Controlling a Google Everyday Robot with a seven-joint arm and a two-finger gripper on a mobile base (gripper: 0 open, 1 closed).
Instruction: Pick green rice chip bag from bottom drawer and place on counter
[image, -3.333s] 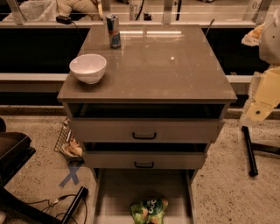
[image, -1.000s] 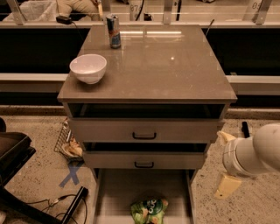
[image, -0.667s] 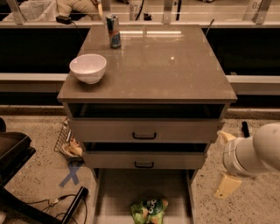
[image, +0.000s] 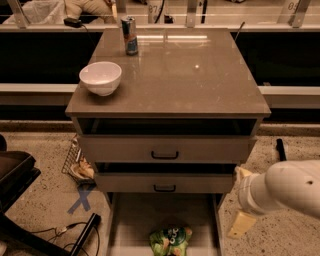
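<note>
The green rice chip bag (image: 171, 241) lies on the pale floor of the bottom drawer (image: 131, 220), which is pulled open at the bottom of the camera view. The two drawers above it are slightly open. The counter (image: 195, 75) is the glossy grey-brown top of the cabinet. My gripper (image: 241, 212) sits at the end of the white arm at the lower right, just outside the drawer's right wall. It is to the right of the bag, a little above it, and holds nothing visible.
A white bowl (image: 100, 77) and a drink can (image: 130, 35) stand on the counter's left side. A wire basket (image: 75, 160), a blue tape cross (image: 81, 200) and a dark object with cables (image: 15, 180) lie on the floor to the left.
My arm has come down from the upper right to the floor-level right side of the cabinet. Over the last second it has moved toward the bottom drawer. The bag has not moved.
</note>
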